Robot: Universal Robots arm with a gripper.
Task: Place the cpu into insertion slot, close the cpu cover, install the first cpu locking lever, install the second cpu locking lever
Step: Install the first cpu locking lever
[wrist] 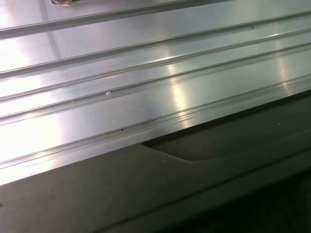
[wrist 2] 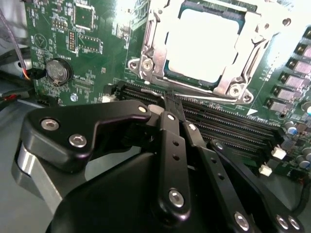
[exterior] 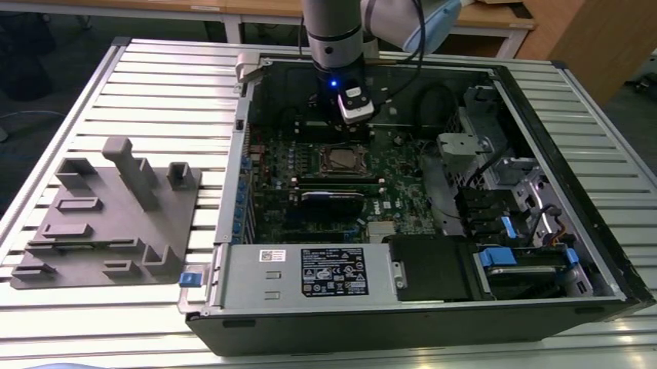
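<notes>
A slatted aluminium table (exterior: 154,84) carries an open computer case (exterior: 575,254) lying on its side; in the exterior view the arm reaches in from twelve o'clock; the gripper (exterior: 355,114) hangs over the green board, its fingers (wrist 2: 170,145) pressed together with nothing visible between them; the insertion slot (exterior: 342,159) lies near, at six o'clock from it; in the second wrist view the cpu (wrist 2: 206,43) sits inside, the cpu cover (wrist 2: 151,39) apparently down around it; the socket's nearest edge runs crosswise to the fingertips.
</notes>
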